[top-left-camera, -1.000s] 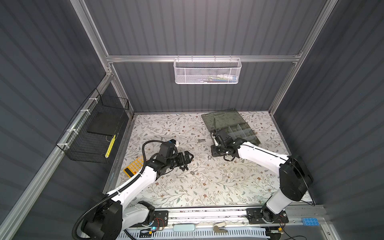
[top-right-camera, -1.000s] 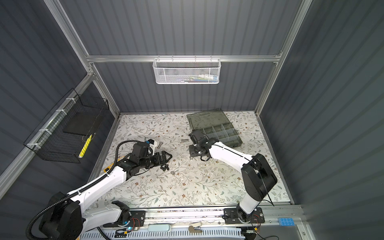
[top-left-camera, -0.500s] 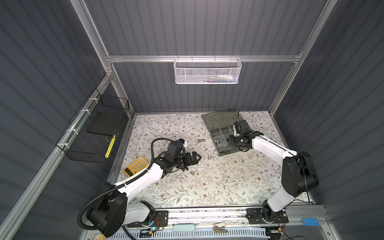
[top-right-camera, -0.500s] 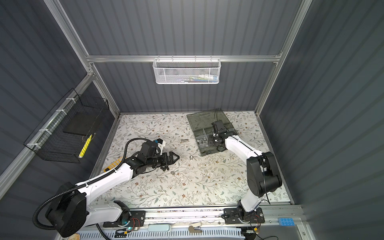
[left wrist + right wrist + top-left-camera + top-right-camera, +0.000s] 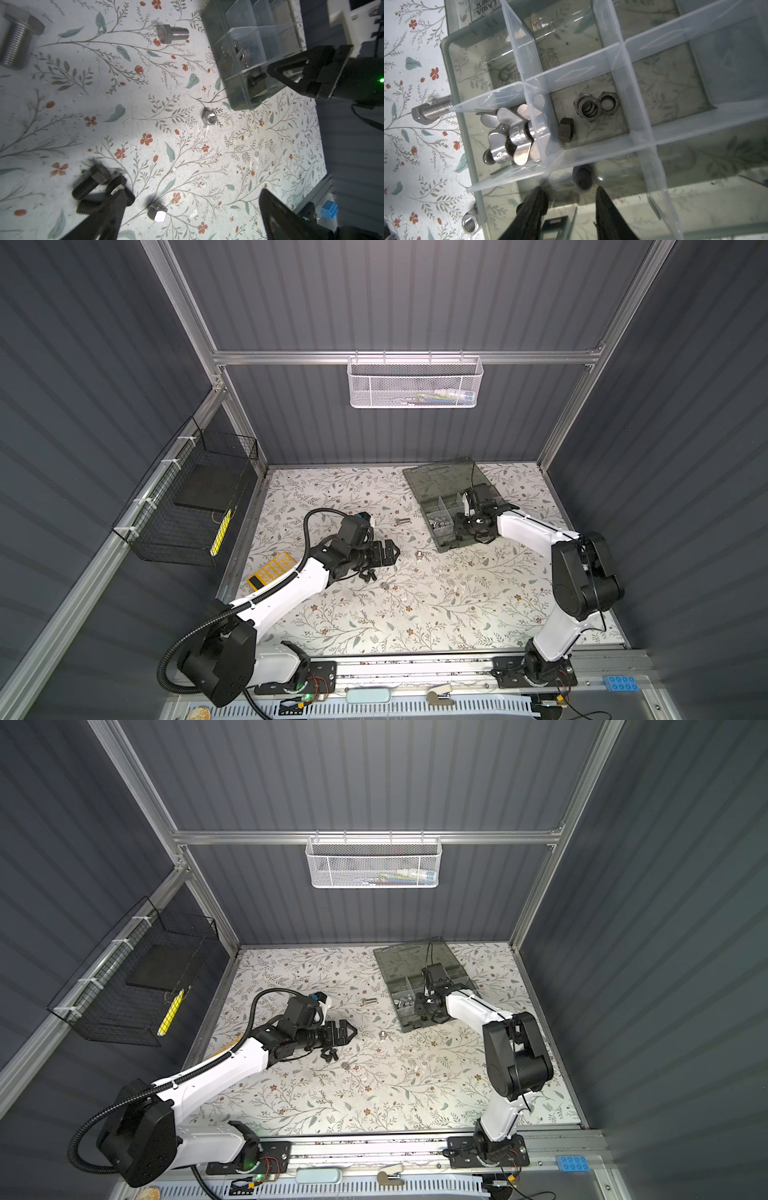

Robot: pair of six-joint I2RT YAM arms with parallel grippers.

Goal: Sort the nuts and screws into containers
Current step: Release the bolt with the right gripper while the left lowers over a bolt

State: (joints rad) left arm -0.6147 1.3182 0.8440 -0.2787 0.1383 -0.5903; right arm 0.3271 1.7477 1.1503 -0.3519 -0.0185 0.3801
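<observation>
My right gripper [image 5: 570, 189] hangs open over the near compartment of the grey-green organizer case [image 5: 444, 548]. A black screw [image 5: 256, 80] lies loose in that compartment, just off the fingertips and blurred in the right wrist view. Neighbouring containers hold silver wing nuts [image 5: 512, 135] and black nuts [image 5: 591, 108]. My left gripper [image 5: 193, 192] stands wide open and empty low over the mat. Beside one of its fingers lie black screws [image 5: 89, 185] and a silver nut [image 5: 157, 213]. Another silver nut [image 5: 419, 554] and a silver screw [image 5: 402, 521] lie on the mat left of the case.
A large silver screw [image 5: 15, 41] lies on the mat near my left wrist. A yellow calculator [image 5: 272, 570] sits at the mat's left edge. A black wire basket [image 5: 195, 506] hangs on the left wall and a white mesh basket [image 5: 415, 383] on the back rail.
My right gripper moved from the mat beside the case to above its compartments and opened, letting go of a black screw. My left arm reached further right.
</observation>
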